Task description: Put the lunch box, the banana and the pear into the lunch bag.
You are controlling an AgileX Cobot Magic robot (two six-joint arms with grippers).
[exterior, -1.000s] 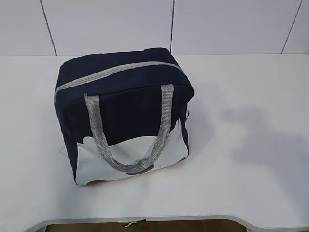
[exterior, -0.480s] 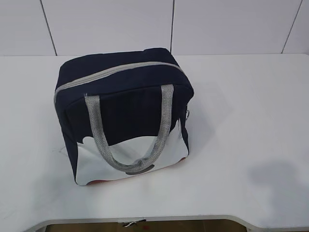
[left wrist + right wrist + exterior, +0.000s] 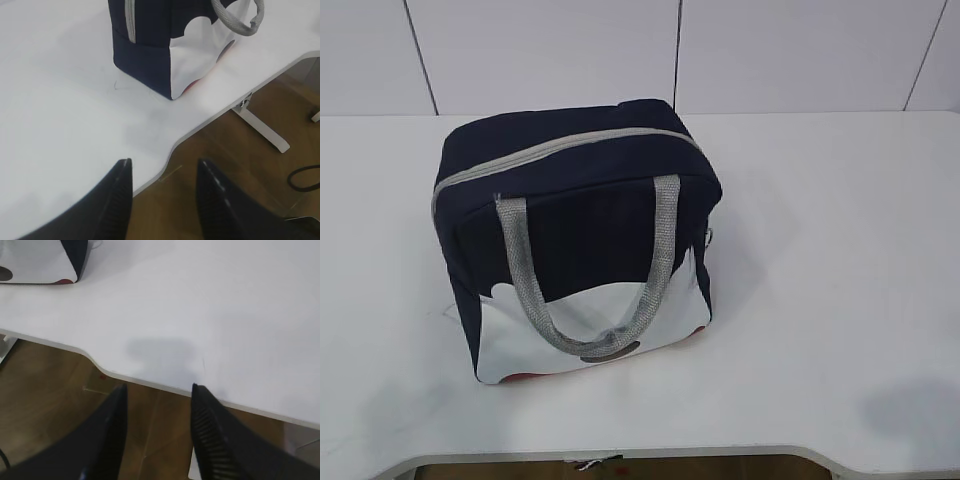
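The navy-blue lunch bag (image 3: 575,235) with white lower panels and grey handles stands on the white table (image 3: 820,250), left of the middle. Its grey zipper (image 3: 560,147) runs shut across the top. Its corner shows in the left wrist view (image 3: 150,55) and in the right wrist view (image 3: 40,262). My left gripper (image 3: 163,167) is open and empty above the table's front edge, near the bag's left side. My right gripper (image 3: 158,390) is open and empty above the front edge, right of the bag. Neither gripper shows in the exterior view. The lunch box, the banana and the pear are out of view.
The table's curved front edge (image 3: 200,131) and the brown floor (image 3: 240,165) lie under both grippers. A white table leg (image 3: 262,127) and a black cable (image 3: 305,177) are on the floor.
The shadow on the right of the table has slid toward the front edge. A faint shadow has appeared at the front left. The bag has not moved.
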